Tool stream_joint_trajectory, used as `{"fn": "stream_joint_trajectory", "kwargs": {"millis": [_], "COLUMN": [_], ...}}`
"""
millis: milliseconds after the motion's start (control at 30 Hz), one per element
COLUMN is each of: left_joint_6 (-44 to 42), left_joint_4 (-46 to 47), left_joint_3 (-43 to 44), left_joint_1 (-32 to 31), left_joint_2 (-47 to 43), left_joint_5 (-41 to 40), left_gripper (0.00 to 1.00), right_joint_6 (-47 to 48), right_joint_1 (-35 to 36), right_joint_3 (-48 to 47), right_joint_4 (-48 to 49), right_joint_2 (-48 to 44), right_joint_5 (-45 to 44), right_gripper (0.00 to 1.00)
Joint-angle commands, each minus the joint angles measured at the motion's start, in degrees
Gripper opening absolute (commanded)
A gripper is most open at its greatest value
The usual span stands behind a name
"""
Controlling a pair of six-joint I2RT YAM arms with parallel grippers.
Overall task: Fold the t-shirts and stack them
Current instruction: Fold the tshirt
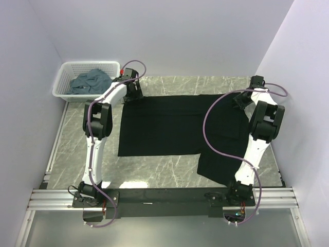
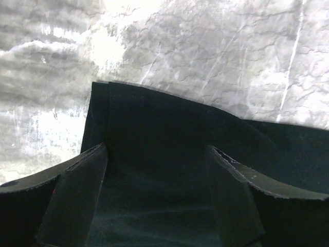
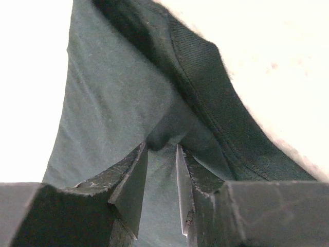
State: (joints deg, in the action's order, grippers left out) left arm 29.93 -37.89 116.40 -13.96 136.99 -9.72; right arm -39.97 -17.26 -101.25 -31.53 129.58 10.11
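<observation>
A large black t-shirt [image 1: 169,126] lies spread flat on the marble table, with one part hanging toward the near right. My left gripper [image 1: 134,92] is at its far left corner. In the left wrist view this gripper [image 2: 157,149] is open, its fingers wide apart over the black cloth [image 2: 169,118], whose corner edge shows just beyond them. My right gripper [image 1: 240,100] is at the shirt's far right side. The right wrist view shows it [image 3: 161,146] partly open over a bunched fold of the cloth [image 3: 113,92], next to the ribbed collar [image 3: 216,87]. Slate blue-grey t-shirts [image 1: 91,81] lie crumpled in the basket.
A white lattice basket [image 1: 64,85] stands at the far left corner against the wall. White walls close in the table on the left, back and right. Bare marble [image 1: 154,170] shows along the near side and on the left of the shirt.
</observation>
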Motion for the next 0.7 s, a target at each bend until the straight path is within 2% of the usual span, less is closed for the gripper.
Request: {"fn": "stream_joint_trajectory", "kwargs": {"millis": [0,167,233,267,333,500,600,667], "left_joint_6": [1.6,1.1,1.1,1.3,1.3,1.8,3.8,5.4], "left_joint_4": [2.3,6.3,9.4,10.2,11.9,12.2,9.0,6.8], "left_joint_3": [0.1,-1.2,-3.2,-3.9,-5.7,-11.1,-17.8,-25.1], "left_joint_1": [2.0,2.0,2.0,2.0,1.6,-0.7,-2.3,-3.5], "left_joint_2": [0.7,-5.1,-9.4,-10.9,-15.3,-27.3,-35.8,-40.4], "left_joint_5": [2.9,3.7,4.6,4.7,5.1,2.2,0.2,-2.1], "left_gripper": [0.83,0.89,0.94,0.99,0.99,0.99,0.99,1.0], "right_joint_6": [2.1,4.5,6.3,7.8,9.2,11.5,11.2,11.7], "right_joint_1": [-0.2,0.4,1.0,1.6,2.5,6.3,8.5,10.8], "right_joint_3": [-4.3,-6.0,-6.0,-5.5,-4.6,3.4,10.0,16.3], "right_joint_4": [2.9,4.5,3.7,3.1,1.0,-6.2,-10.7,-11.4], "right_joint_2": [0.3,-5.6,-9.5,-10.9,-15.6,-28.4,-36.3,-40.6], "right_joint_5": [2.0,3.3,2.6,1.9,0.3,-8.7,-13.3,-14.2], "right_gripper": [0.37,0.38,0.41,0.43,0.48,0.57,0.59,0.6]}}
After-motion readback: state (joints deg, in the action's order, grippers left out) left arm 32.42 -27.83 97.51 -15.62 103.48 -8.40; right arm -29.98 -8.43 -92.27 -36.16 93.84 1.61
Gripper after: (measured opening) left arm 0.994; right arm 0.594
